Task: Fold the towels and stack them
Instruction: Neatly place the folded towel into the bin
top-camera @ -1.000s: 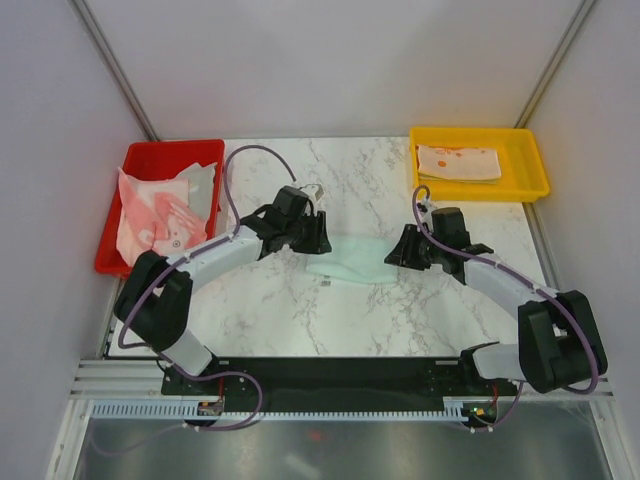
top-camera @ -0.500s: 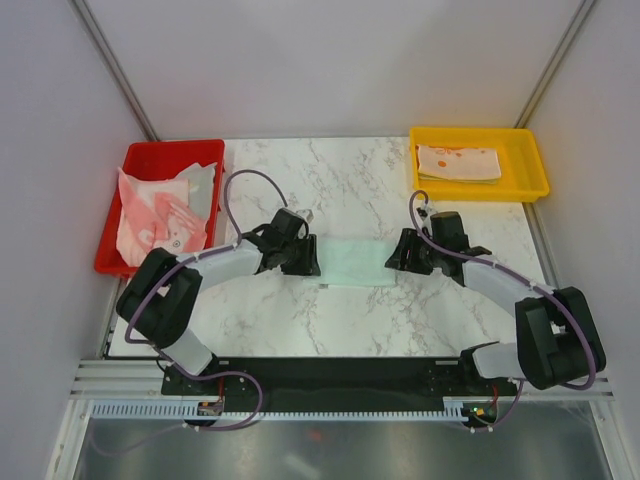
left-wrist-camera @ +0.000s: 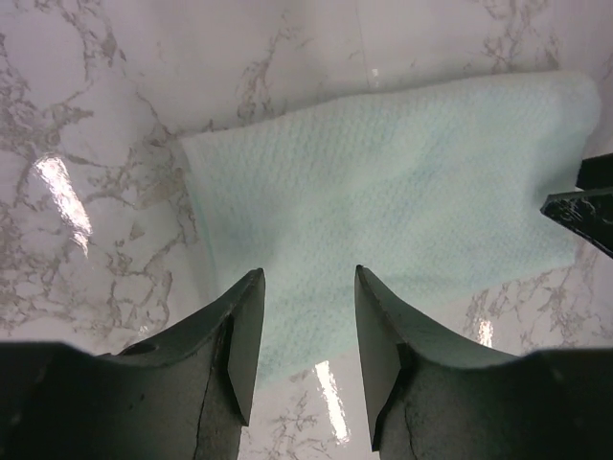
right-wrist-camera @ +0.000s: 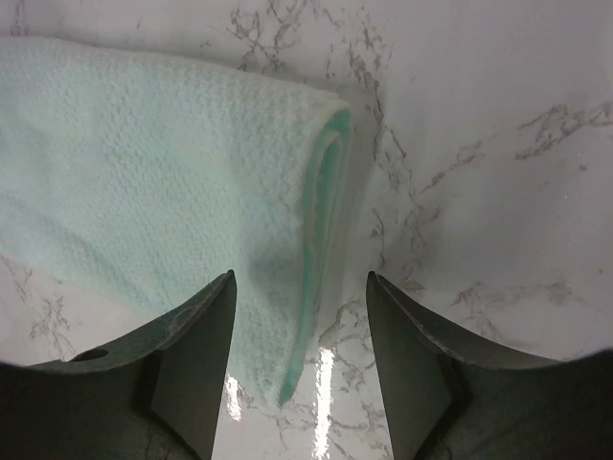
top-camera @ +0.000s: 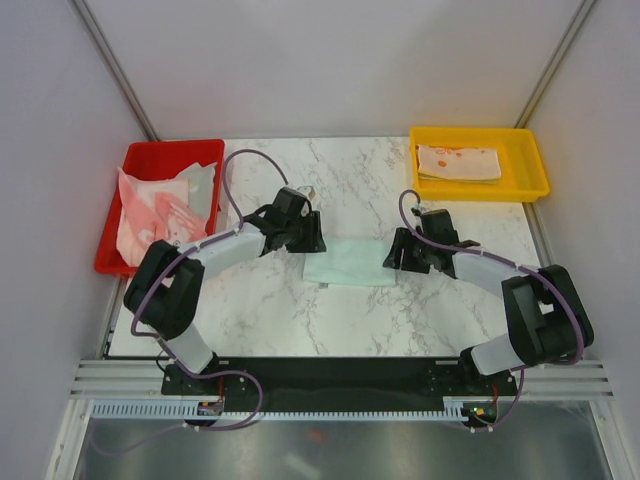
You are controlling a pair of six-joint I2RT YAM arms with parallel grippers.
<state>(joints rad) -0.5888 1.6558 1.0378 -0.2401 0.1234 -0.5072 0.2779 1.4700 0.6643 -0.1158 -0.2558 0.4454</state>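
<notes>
- Mint towel (top-camera: 350, 262) folded, unstacked.
- L gripper (left-wrist-camera: 306, 278), R gripper (right-wrist-camera: 299, 278): open, empty, at its ends.
- Yellow tray (top-camera: 470, 132) holds folded towels (top-camera: 458, 162); red tray (top-camera: 170, 146) pile (top-camera: 150, 215) left.

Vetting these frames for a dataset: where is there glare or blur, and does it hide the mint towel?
Left wrist: glare patches on the marble table, none on the mint towel, whose weave is sharp; the left gripper fingers show as dark shapes. Right wrist: one glare streak between the right gripper fingers, folded edge crisp. Top external: even light, faint shadows under the arms.
</notes>
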